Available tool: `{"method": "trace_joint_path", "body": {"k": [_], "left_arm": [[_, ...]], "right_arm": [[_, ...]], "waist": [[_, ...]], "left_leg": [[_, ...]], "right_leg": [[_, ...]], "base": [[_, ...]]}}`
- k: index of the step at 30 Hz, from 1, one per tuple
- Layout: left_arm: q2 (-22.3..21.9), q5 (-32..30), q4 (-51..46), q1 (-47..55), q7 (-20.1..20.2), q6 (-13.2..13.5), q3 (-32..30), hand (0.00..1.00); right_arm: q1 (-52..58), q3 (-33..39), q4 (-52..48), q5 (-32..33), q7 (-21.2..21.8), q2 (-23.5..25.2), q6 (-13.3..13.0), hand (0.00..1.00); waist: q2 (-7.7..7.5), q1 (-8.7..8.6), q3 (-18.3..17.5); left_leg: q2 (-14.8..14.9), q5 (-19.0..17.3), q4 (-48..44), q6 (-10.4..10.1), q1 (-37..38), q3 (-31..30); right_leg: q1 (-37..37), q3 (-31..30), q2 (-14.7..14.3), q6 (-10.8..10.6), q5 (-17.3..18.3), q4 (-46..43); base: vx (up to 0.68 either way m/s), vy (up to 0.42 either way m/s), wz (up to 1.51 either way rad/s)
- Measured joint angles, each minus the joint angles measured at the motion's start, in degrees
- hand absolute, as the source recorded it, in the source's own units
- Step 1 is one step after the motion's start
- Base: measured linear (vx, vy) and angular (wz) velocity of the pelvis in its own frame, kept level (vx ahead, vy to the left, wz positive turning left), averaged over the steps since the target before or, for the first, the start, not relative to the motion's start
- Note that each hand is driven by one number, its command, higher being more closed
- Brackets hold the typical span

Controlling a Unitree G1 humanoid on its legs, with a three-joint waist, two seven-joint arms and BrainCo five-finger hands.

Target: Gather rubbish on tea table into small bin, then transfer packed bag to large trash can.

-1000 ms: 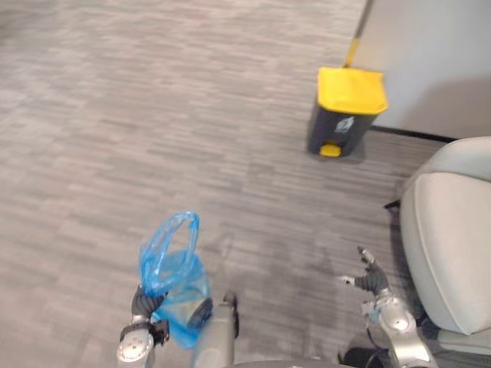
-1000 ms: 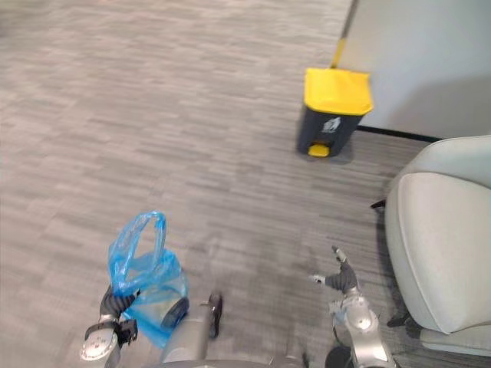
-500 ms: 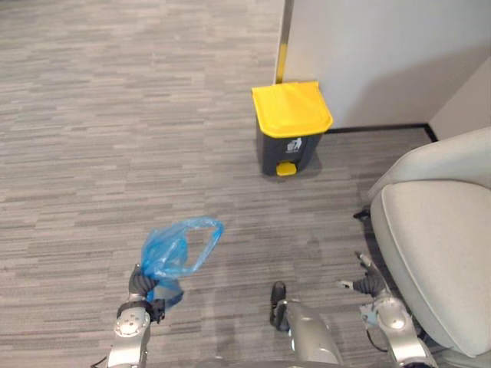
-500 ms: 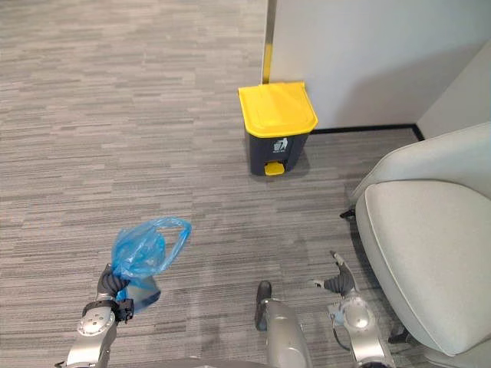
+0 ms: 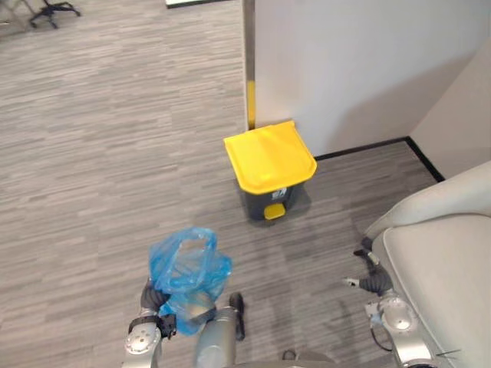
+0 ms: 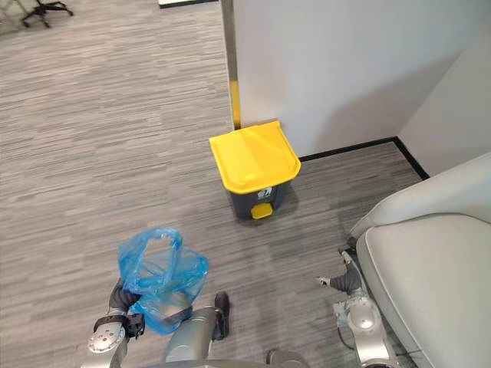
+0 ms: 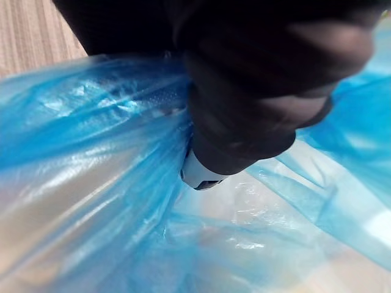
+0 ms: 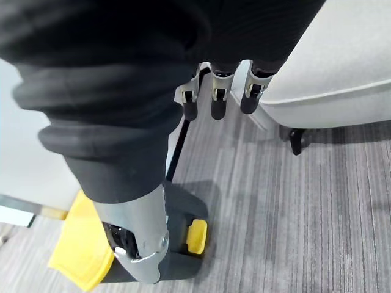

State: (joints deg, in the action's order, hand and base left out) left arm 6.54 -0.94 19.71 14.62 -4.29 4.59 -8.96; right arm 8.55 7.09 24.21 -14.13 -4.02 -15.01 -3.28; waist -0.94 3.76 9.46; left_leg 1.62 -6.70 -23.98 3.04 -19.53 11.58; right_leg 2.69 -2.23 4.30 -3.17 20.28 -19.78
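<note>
I swung closer to the yellow-lidded trash can [image 5: 268, 156], left hand [image 5: 151, 295] clenched on the blue bag [image 5: 188, 264], right hand [image 5: 368, 280] slack: drop-off looked near.

Left hand [image 5: 151, 294] grips the bag [image 5: 189, 264]; right hand [image 5: 369, 280] hangs, fingers relaxed.

The plastic bag [image 5: 188, 268] is translucent blue. The trash can [image 5: 253, 203] has a dark grey body, a bright yellow lid [image 5: 268, 156] and a yellow pedal [image 5: 274, 211]. The carpet floor [image 5: 100, 153] is grey with fine paler streaks. The armchair [image 5: 445, 276] is pale grey, the wall [image 5: 345, 61] off-white with black skirting [image 5: 360, 149].
</note>
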Motion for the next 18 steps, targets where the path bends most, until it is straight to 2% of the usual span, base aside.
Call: {"method": "trace_joint_path", "body": {"k": [2,3,4,5,6,8,9,10,11,12,13,15,16,17,18], "left_arm": [[-0.07,0.00,0.00,0.06,0.08,-0.42,0.10,1.00],[0.44,0.00,0.00,0.01,-0.08,-0.66,0.40,1.00],[0.89,0.03,-0.09,-0.02,-0.57,-0.70,0.68,1.00],[0.96,0.03,-0.13,-0.05,-0.90,-0.70,0.68,1.00],[1.11,0.04,-0.39,-0.36,-1.16,-0.70,0.64,1.00],[1.42,0.04,-1.25,-1.30,-1.22,-0.63,0.69,1.00],[1.49,0.04,-1.25,-2.22,-1.22,-0.59,0.79,1.00],[1.70,0.04,-1.21,-2.66,-1.24,-0.40,0.49,1.00],[2.10,0.05,-1.17,-2.88,-1.29,-0.37,0.31,1.00],[1.54,0.04,-0.53,-3.23,-1.36,-0.43,0.30,1.00],[0.92,0.04,-0.62,-3.22,-1.75,-0.38,0.35,1.00],[0.61,0.04,-0.67,-3.44,-1.91,-0.31,0.39,1.00],[0.40,0.04,-0.74,-3.53,-1.91,-0.31,0.39,1.00],[-0.78,0.04,-0.93,-3.76,-1.84,-0.39,0.28,1.00],[-1.55,0.08,-1.35,-3.51,-1.81,-0.34,0.32,1.00]], "right_arm": [[0.11,-0.06,0.22,-0.02,-0.01,1.14,0.02,0.00],[-0.20,-0.40,0.30,-0.03,0.01,1.80,0.02,0.00],[-0.15,-0.76,0.29,-0.02,-0.03,2.54,0.03,0.00],[-0.16,-1.17,0.26,-0.03,-0.02,2.72,0.00,0.00],[-0.24,-1.40,0.01,-0.01,-0.02,3.23,-0.13,0.00],[-0.25,-1.38,-0.45,0.00,-0.03,3.58,-0.23,0.00],[-0.14,-1.27,-0.41,0.00,-0.04,3.34,-0.21,0.00],[-0.08,-1.24,0.30,-0.01,-0.04,3.39,-0.07,0.00],[0.42,-1.21,0.45,-0.01,-0.07,3.38,-0.02,0.00],[0.68,-0.98,0.96,-0.01,-0.13,2.82,-0.05,0.00],[0.39,-0.84,1.77,0.02,-0.21,2.45,0.35,0.00],[0.30,-0.42,0.61,0.04,-0.35,2.51,0.35,0.00],[0.37,-0.06,0.15,0.07,-0.49,2.66,0.38,0.00],[1.28,0.54,-1.24,0.19,-0.83,2.60,0.38,0.00],[1.76,1.14,-2.04,0.66,-0.92,2.82,0.41,0.00]], "waist": [[-0.06,-0.95,0.22],[-0.08,-1.73,0.38],[0.17,-2.63,0.53],[0.35,-2.96,0.62],[0.53,-2.99,0.72],[0.37,-3.09,0.71],[0.34,-3.21,0.74],[-0.07,-3.18,0.84],[-0.89,-3.26,0.85],[-0.03,-3.42,1.10],[1.22,-2.81,1.05],[1.37,-3.00,1.00],[1.43,-3.05,1.06],[1.74,-3.05,1.43],[1.53,-2.55,1.80]], "left_leg": [[-1.40,-3.53,-0.34,1.48,4.65,0.58],[-2.12,-4.89,0.56,1.87,8.06,0.35],[-2.24,-5.78,2.04,2.24,12.65,0.06],[-2.22,-5.84,2.77,2.33,14.31,-0.30],[-2.00,-5.84,4.48,2.33,17.18,-0.66],[-1.85,-5.89,6.24,2.28,20.00,-1.46],[-1.68,-6.42,6.09,1.38,20.85,-2.46],[-1.75,-7.56,5.91,-0.52,22.41,-3.74],[-2.06,-9.61,4.64,-2.84,23.49,-4.86],[-1.44,-10.84,3.58,-3.36,23.71,-5.73],[0.68,-10.79,1.77,-4.50,23.15,-6.76],[1.50,-9.37,-0.51,-6.58,22.34,-6.82],[1.95,-8.81,-2.09,-6.86,21.76,-6.77],[3.34,-6.54,-10.85,-7.55,18.82,-5.84],[5.27,-7.56,-15.01,-6.96,17.11,-3.99]], "right_leg": [[-6.18,0.77,2.08,-7.01,-2.50,-19.08],[-9.70,0.83,2.92,-7.44,-2.52,-29.34],[-13.06,1.97,2.92,-4.79,-1.48,-35.53],[-14.18,2.92,2.96,-3.97,-1.04,-36.01],[-16.77,5.01,2.86,-2.94,-0.48,-34.91],[-21.30,7.77,2.73,-2.38,-0.28,-27.66],[-23.00,8.40,2.35,-1.45,-1.13,-21.54],[-22.65,7.68,1.04,-0.50,-5.61,-10.93],[-21.64,5.94,0.44,1.72,-17.59,-3.86],[-20.88,6.39,0.26,2.20,-17.21,-4.87],[-19.84,8.29,-0.54,3.10,-16.49,-4.91],[-18.77,10.15,-0.33,3.68,-14.99,-4.49],[-17.82,10.91,-0.35,3.77,-14.57,-3.79],[-13.28,12.80,-0.77,3.83,-14.21,-0.40],[-10.42,13.17,-0.89,3.88,-14.23,1.63]], "base": [[0.59,0.237,-0.13],[0.62,0.196,0.08],[0.59,0.162,0.15],[0.53,0.094,0.12],[0.40,0.021,0.17],[0.40,-0.017,0.30],[0.42,-0.068,0.57],[0.52,-0.114,0.74],[0.43,-0.134,0.66],[0.41,-0.130,0.46],[0.31,-0.122,0.34],[0.32,-0.135,0.41],[0.38,-0.159,0.66],[0.29,-0.109,0.58],[0.26,-0.080,0.52]]}}
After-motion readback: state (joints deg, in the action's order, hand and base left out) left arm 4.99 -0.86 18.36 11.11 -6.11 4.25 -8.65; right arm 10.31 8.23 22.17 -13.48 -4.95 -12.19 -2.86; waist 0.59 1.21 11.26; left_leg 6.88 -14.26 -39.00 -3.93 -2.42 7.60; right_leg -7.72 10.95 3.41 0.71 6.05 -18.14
